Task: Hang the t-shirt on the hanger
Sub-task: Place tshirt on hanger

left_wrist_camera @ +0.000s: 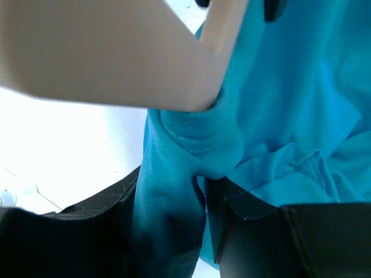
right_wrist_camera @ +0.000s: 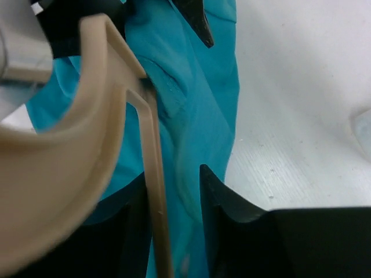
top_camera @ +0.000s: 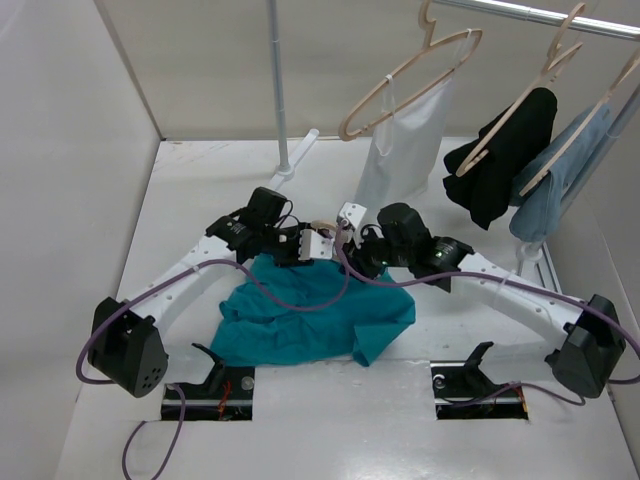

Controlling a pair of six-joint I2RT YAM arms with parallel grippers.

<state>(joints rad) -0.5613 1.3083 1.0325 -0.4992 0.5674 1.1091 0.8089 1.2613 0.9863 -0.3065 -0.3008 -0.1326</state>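
While the t-shirt (top_camera: 310,325) lay mostly crumpled on the table (top_camera: 330,430), the left pincer (left_wrist_camera: 174,191) pinched a fold at the hanger (right_wrist_camera: 87,145)'s end and the right pincer (right_wrist_camera: 171,174) straddled its arm, grip unclear, so dressing seemed barely begun.

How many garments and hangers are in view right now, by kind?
Garments: 4 – teal cotton t-shirt, white sleeveless top, black garment, pale blue garment
Pale beige wooden hangers: 4 – hanger at the t-shirt, three hangers carrying the hung garments
Total: 8
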